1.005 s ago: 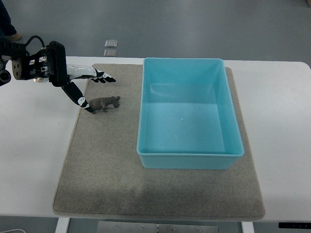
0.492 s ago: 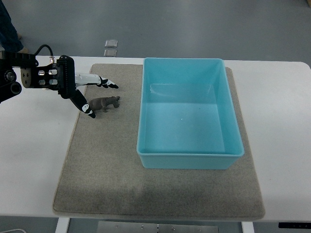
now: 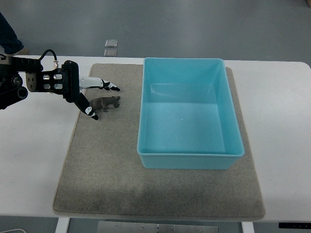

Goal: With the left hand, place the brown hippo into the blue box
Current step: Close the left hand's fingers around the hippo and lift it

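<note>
Top view, only cam we've got: white table (image 3: 282, 121) w/ a beige-grey mat (image 3: 107, 170) covering most of the middle, and the blue box (image 3: 189, 113) sitting on the mat's right half, open side up, nothing visible inside it. The brown hippo (image 3: 105, 103) is standing on the mat just beside the box's left wall, at roughly 9 o'clock from the box center, head end pointing toward the box, small gap between them so not touching. The left hand (image 3: 92, 94) comes in from the pic's left edge around 10 o'clock (black wrist block w/ cables on the arm, white-and-black fingers), and its fingers (image 3: 109, 86) are spread apart, holding nothing: one set reaches out past the hippo's far side at about 12 o'clock of the toy, the other digit angles down to about 8 o'clock of it, tip right by the hippo's rear end. So the hand is kinda bracketing the toy from the left, but can't tell whether any fingertip actually touches it, the hippo looks flat on the mat. Up past the table's far edge there's grey floor w/ two small metal floor plates (image 3: 111, 47), and a bit of a person's leg and shoe (image 3: 10, 41) in the top-left corner.
</note>
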Robot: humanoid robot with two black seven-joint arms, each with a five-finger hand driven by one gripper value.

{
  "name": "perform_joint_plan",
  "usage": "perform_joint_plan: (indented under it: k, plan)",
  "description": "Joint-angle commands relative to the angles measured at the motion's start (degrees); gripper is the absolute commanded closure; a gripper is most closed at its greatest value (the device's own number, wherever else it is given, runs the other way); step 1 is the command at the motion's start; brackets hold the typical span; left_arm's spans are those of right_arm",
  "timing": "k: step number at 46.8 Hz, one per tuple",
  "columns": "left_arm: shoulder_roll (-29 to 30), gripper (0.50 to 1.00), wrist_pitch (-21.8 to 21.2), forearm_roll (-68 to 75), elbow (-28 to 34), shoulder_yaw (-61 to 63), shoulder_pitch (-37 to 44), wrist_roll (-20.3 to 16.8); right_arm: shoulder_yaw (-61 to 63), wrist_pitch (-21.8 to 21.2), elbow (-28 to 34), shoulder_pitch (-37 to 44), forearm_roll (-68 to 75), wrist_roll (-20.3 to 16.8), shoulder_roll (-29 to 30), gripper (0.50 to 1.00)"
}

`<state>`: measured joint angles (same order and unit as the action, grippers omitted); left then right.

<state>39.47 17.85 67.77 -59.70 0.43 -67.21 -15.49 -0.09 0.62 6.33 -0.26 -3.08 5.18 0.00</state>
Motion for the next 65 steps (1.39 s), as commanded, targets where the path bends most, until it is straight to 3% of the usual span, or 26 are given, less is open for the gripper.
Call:
perform_joint_plan:
  k: [1, 14, 20, 35, 42, 48, 61, 63, 64, 65]
  plan:
    - [0.0, 0.514, 0.0, 0.1, 0.4, 0.0, 0.0, 0.0, 0.0, 0.0, 0.0, 0.0, 0.0, 0.0, 0.0, 0.564]
    - [-0.4, 0.531, -0.1, 0.2, 0.8, 0.0, -0.1, 0.0, 0.0, 0.0, 0.0, 0.0, 0.0, 0.0, 0.0, 0.564]
    - [-0.4, 0.606, 0.0, 1.0, 0.7, 0.0, -0.1, -0.1, 0.0, 0.0, 0.0, 0.0, 0.0, 0.0, 0.0, 0.564]
    - [-0.4, 0.647, -0.1, 4.7, 0.7, 0.0, -0.2, 0.0, 0.0, 0.0, 0.0, 0.0, 0.0, 0.0, 0.0, 0.564]
    - [-0.5, 0.735, -0.1, 4.7, 0.6, 0.0, -0.6, 0.0, 0.0, 0.0, 0.0, 0.0, 0.0, 0.0, 0.0, 0.564]
    - [-0.8, 0.879, -0.1, 4.7, 0.6, 0.0, -0.6, -0.1, 0.0, 0.0, 0.0, 0.0, 0.0, 0.0, 0.0, 0.564]
    - [-1.1, 0.894, 0.0, 4.7, 0.5, 0.0, -0.5, 0.0, 0.0, 0.0, 0.0, 0.0, 0.0, 0.0, 0.0, 0.564]
    - [-1.1, 0.943, 0.0, 4.7, 0.4, 0.0, -0.5, -0.1, 0.0, 0.0, 0.0, 0.0, 0.0, 0.0, 0.0, 0.564]
    - [-1.1, 0.996, 0.0, 4.7, 0.3, 0.0, -0.5, 0.0, 0.0, 0.0, 0.0, 0.0, 0.0, 0.0, 0.0, 0.564]
    - [-1.1, 1.0, 0.1, 4.7, 0.3, 0.0, -0.5, 0.0, 0.0, 0.0, 0.0, 0.0, 0.0, 0.0, 0.0, 0.564]
